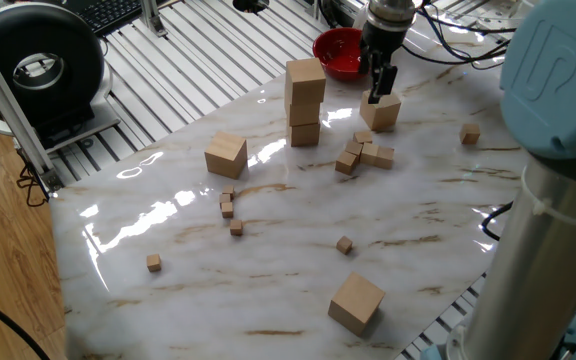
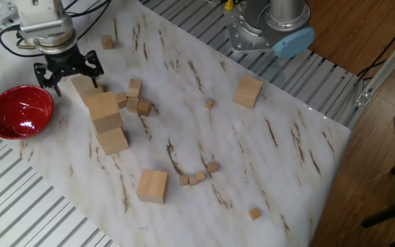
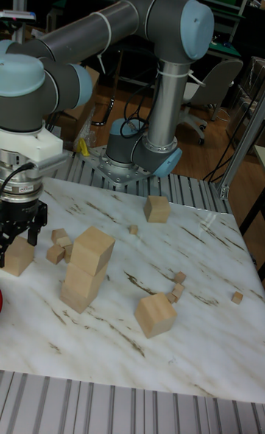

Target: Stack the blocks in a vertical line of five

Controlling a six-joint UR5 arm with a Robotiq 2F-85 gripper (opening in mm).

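Observation:
Three blocks stand stacked in a slightly twisted column [image 1: 305,100] [image 2: 107,122] [image 3: 87,268]. Beside it, next to the red bowl, sits a single block [image 1: 382,112] [image 2: 85,87] [image 3: 18,259]. My gripper [image 1: 380,90] [image 2: 69,74] [image 3: 18,241] hangs open right over this block, fingers spread to either side of its top; I cannot tell if they touch it. Another block [image 1: 226,155] [image 2: 152,186] [image 3: 155,315] lies alone mid-table. A further block [image 1: 356,302] [image 2: 248,91] [image 3: 156,208] rests near the arm's base.
A red bowl [image 1: 340,50] [image 2: 18,111] stands at the table edge close to the gripper. A cluster of tiny cubes [image 1: 365,153] [image 2: 137,99] [image 3: 57,246] lies beside the stack. More tiny cubes [image 1: 230,208] [image 2: 197,177] are scattered across the marble top.

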